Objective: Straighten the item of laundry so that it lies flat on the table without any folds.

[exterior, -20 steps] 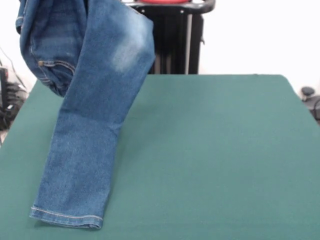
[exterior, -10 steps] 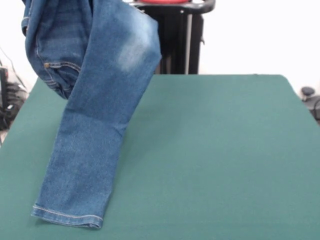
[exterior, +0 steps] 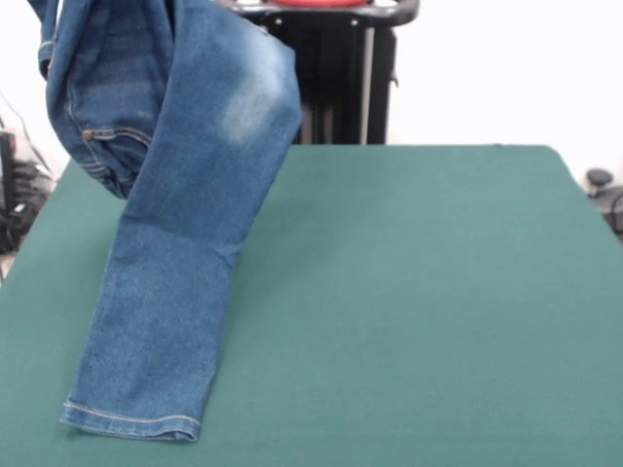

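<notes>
At 9 o'clock: jeans hang from above, hem resting on tabletop, prob. for draping flat.
End effector: out of frame, grip can't tell.

The jeans are seen to be of matt blue denim, woven and slightly rough, with a faded pale patch toward one o'clock and tan stitching at the hem. The table is covered in matt, cloth-like dark green.

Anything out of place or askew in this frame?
Yes: the jeans are not flat. Most of them hang in the air from above the picture's top, bunched at the upper left, and only one hemmed leg end lies on the table.
</notes>
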You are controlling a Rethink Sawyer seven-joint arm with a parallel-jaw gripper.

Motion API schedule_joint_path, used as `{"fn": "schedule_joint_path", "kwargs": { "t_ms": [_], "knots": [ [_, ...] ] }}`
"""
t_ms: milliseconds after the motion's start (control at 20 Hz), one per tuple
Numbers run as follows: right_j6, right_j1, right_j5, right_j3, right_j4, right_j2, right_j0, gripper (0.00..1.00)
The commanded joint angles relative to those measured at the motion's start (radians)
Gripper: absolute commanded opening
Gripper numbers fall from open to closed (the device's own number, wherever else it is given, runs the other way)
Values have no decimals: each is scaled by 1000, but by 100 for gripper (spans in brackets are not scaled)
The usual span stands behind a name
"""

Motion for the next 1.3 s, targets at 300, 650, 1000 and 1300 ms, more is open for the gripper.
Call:
{"fn": "schedule_joint_path", "kwargs": {
  "t_ms": [300, 650, 1000, 1300],
  "knots": [
    [436, -9, 37, 189, -185, 210, -130, 100],
    [366, 19, 119, 270, -127, 326, -229, 100],
    [276, 22, 183, 323, -50, 346, -271, 100],
    [171, 206, 303, 260, 29, 435, -332, 100]
  ]
}}
